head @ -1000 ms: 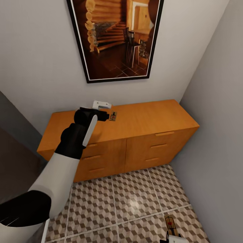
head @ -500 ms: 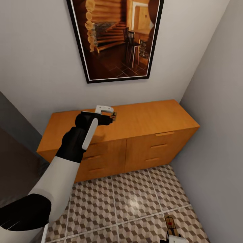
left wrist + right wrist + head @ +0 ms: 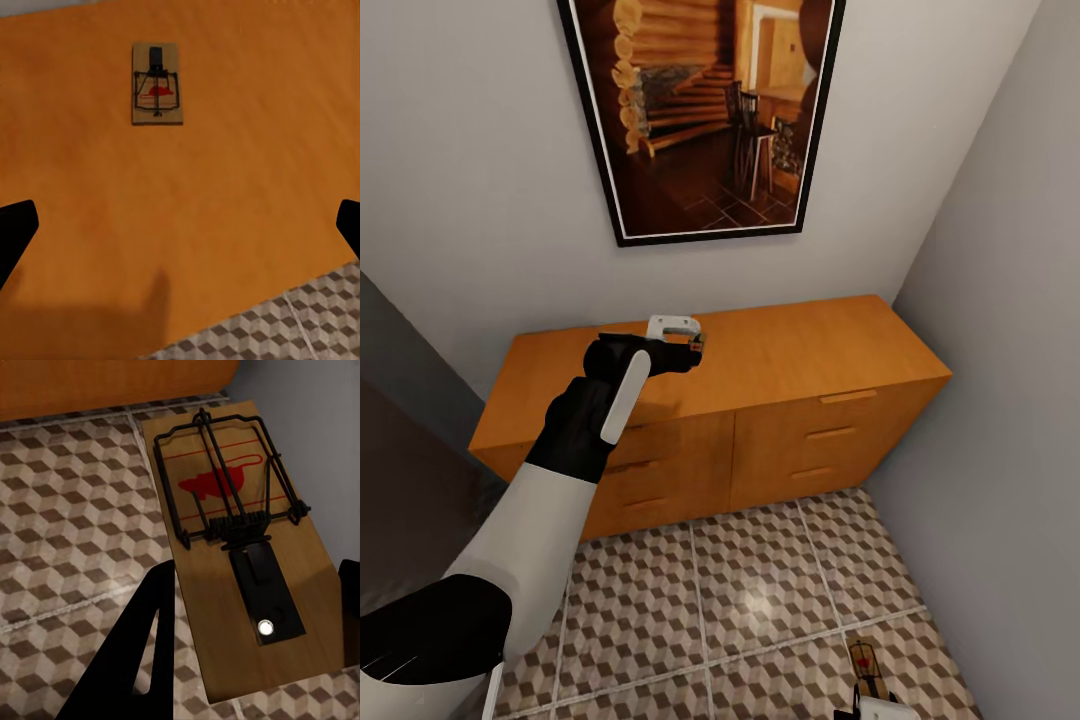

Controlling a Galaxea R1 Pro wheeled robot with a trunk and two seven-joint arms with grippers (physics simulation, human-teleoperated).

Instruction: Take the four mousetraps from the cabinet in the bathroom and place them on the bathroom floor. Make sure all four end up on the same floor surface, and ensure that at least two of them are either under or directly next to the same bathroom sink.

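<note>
While the left claw [image 3: 695, 345] hovers over the cabinet [image 3: 790, 350] with its fingers spread wide and empty, a mousetrap [image 3: 157, 93] lies flat on the orange surface just ahead of the fingertips, in line with the gap between them. Its long axis runs along the claw's reach, so the fingers would close across its short sides, and the left arm is clearly the nearer one. The right claw [image 3: 247, 607] is closed around a second mousetrap [image 3: 240, 540], carried above the bathroom floor [image 3: 760, 590]. No drawer stands open, so their contents cannot be told.
</note>
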